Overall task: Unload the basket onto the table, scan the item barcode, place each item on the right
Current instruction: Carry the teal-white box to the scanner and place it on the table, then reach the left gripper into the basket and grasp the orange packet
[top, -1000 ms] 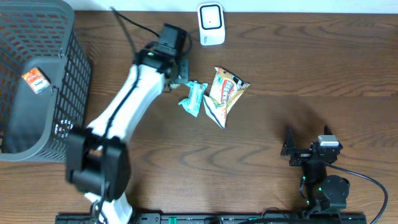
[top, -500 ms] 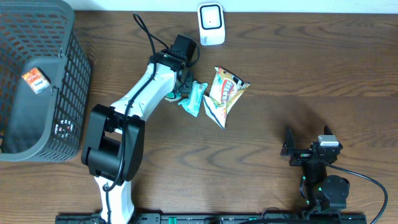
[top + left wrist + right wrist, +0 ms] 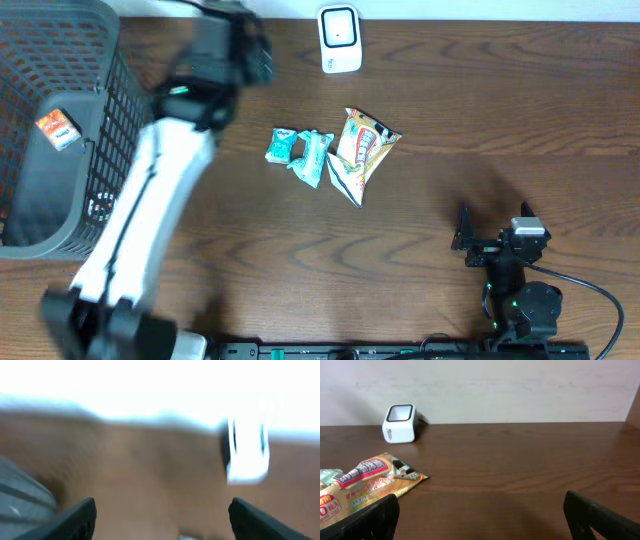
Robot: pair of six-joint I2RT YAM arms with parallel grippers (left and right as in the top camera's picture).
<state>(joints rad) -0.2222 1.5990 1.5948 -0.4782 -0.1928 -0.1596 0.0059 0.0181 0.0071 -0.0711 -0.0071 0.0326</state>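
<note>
The worktop carries three things already set down. They lie in a huddle in front of the scanner: a yellow snack bag, a larger teal packet against its left edge, and a small teal packet touching that one. The left arm reaches up beside the basket. Its left gripper is empty, with the fingers spread wide. The right gripper rests near the front edge, well apart from everything, with its jaws wide and nothing between them.

Judging from this, the step is to fetch one item. The orange packet in the basket looks like the next one. It should be pinched by an edge and lifted straight up so it clears the basket. The printed code then needs to face the scanner's window, with the packet held flat and steady just in front of it. Crinkled film may need a slow tilt.

Hard to make out:
- The basket runs off the left edge.
- The left arm is smeared with blur overhead, so its gripper cannot be read there.
- The left wrist view is blurred too.
- The snack bag is cut off in the right wrist view.
- No barcode shows on any item.
- The label on the orange packet in the basket is unreadable.
</note>
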